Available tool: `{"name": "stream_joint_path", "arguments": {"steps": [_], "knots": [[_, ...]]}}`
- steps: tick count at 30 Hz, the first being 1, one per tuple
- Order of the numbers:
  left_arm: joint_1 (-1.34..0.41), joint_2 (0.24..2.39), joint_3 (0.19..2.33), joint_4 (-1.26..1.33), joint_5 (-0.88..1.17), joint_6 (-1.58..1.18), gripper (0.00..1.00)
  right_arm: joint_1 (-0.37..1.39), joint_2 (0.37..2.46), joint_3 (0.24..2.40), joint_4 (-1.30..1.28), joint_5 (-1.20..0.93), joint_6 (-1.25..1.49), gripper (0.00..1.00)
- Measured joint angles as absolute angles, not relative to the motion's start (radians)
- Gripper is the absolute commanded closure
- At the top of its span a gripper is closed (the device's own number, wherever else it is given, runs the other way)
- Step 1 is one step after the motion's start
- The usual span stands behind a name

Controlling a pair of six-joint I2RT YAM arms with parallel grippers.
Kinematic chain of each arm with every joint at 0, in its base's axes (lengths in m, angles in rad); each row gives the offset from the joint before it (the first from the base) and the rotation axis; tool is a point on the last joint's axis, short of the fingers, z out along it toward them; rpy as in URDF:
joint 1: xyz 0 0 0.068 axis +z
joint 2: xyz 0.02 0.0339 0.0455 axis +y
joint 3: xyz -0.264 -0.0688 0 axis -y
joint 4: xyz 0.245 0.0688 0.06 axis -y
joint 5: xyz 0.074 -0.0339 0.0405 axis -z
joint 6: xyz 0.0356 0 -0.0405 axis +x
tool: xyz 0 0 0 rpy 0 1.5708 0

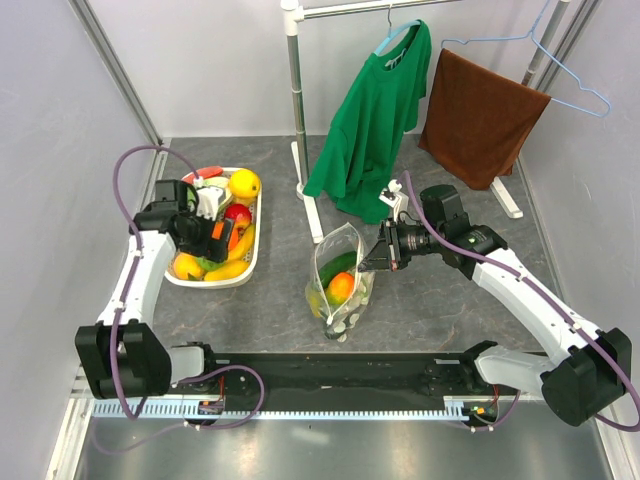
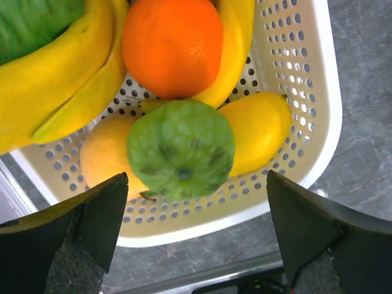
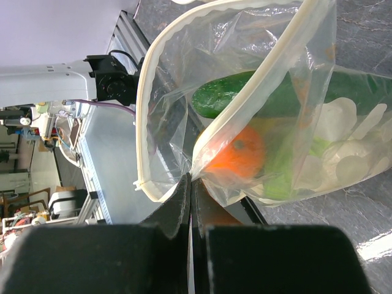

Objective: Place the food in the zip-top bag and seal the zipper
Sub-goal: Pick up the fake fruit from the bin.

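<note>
The zip-top bag [image 1: 340,282] stands mouth up in the middle of the table, holding an orange fruit [image 3: 236,153], a dark green cucumber [image 3: 223,95] and other green food. My right gripper [image 3: 191,177] is shut on the bag's rim beside the cream zipper [image 3: 144,92], and the mouth gapes wide. More food lies in a white perforated basket [image 2: 318,92]: a green knobbly fruit [image 2: 180,147], an orange [image 2: 171,43], bananas [image 2: 61,67] and yellow mangoes [image 2: 260,131]. My left gripper [image 2: 196,177] hangs open just above the green fruit, with nothing between its fingers [image 2: 92,220].
The basket [image 1: 250,262] sits at the left by the wall. Behind the bag stands a clothes rack pole [image 1: 296,100] with a green shirt [image 1: 375,130], and a brown towel [image 1: 480,115] hangs on a hanger. The rack's white feet [image 1: 505,195] rest on the table.
</note>
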State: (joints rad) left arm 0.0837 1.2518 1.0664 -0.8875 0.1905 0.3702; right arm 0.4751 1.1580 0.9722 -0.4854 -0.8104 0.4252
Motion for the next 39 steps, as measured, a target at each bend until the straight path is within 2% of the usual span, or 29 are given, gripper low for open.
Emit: {"name": "stream_joint_path", "arguments": {"steps": [10,17,23,29,31,33,34,37,39], "knots": [[0.006,1.303,0.982,-0.763,0.026,0.355,0.00,0.475,1.158,0.972,-0.485,-0.811,0.434,1.00],[-0.049,1.306,0.975,-0.729,-0.010,0.351,0.11,0.475,1.158,0.972,-0.485,-0.811,0.441,1.00],[-0.050,1.314,0.975,-0.723,-0.010,0.348,0.02,0.475,1.158,0.972,-0.485,-0.811,0.441,1.00],[-0.050,1.340,0.975,-0.724,-0.010,0.348,0.01,0.475,1.158,0.972,-0.484,-0.811,0.441,1.00],[-0.050,1.349,0.975,-0.724,-0.010,0.348,0.04,0.475,1.159,0.972,-0.484,-0.811,0.441,1.00],[-0.050,1.349,0.975,-0.725,-0.010,0.348,0.14,0.475,1.159,0.972,-0.484,-0.811,0.441,1.00],[-0.050,1.348,0.977,-0.726,-0.007,0.348,0.25,0.475,1.159,0.972,-0.484,-0.811,0.441,1.00],[-0.052,1.346,1.005,-0.759,0.014,0.345,0.43,0.475,1.159,0.972,-0.484,-0.811,0.441,1.00],[-0.059,1.334,1.036,-0.787,0.035,0.342,0.44,0.475,1.159,0.972,-0.483,-0.811,0.441,1.00]]}}
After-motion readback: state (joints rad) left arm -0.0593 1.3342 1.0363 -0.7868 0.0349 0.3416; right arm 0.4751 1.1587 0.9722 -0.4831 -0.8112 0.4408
